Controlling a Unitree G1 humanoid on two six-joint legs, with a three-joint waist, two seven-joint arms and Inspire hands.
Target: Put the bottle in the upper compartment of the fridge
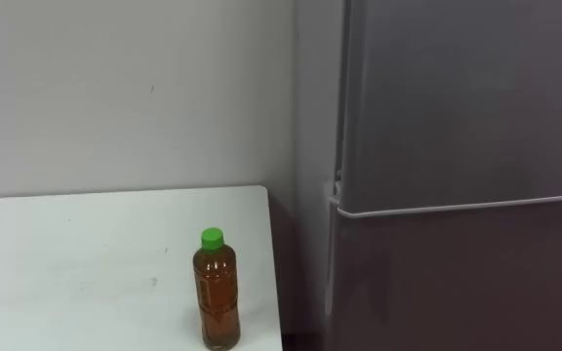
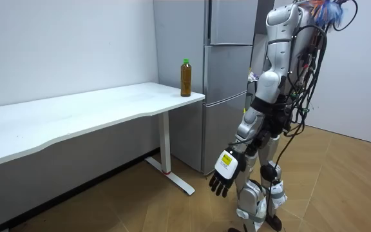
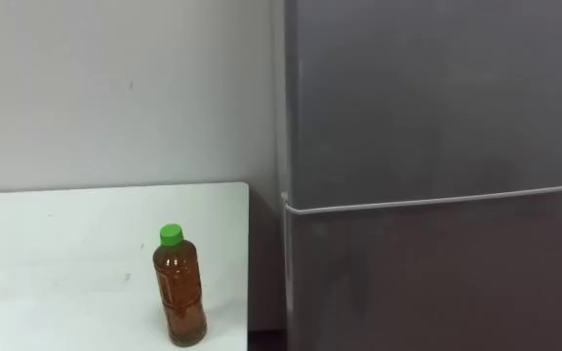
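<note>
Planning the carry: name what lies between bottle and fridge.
Nothing: right of the bottle, bare table to its edge, then a strip of wall before the fridge, per the left eye view.

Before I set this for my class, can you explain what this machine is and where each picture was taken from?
The machine is a two-legged robot with two arms ending in hands. Two pictures come from cameras in its head; the third from a camera standing in the room. A green-capped bottle stands upright near the corner of a white table, beside a grey fridge with doors closed. The left hand hangs open at the robot's side, holding nothing.
</note>
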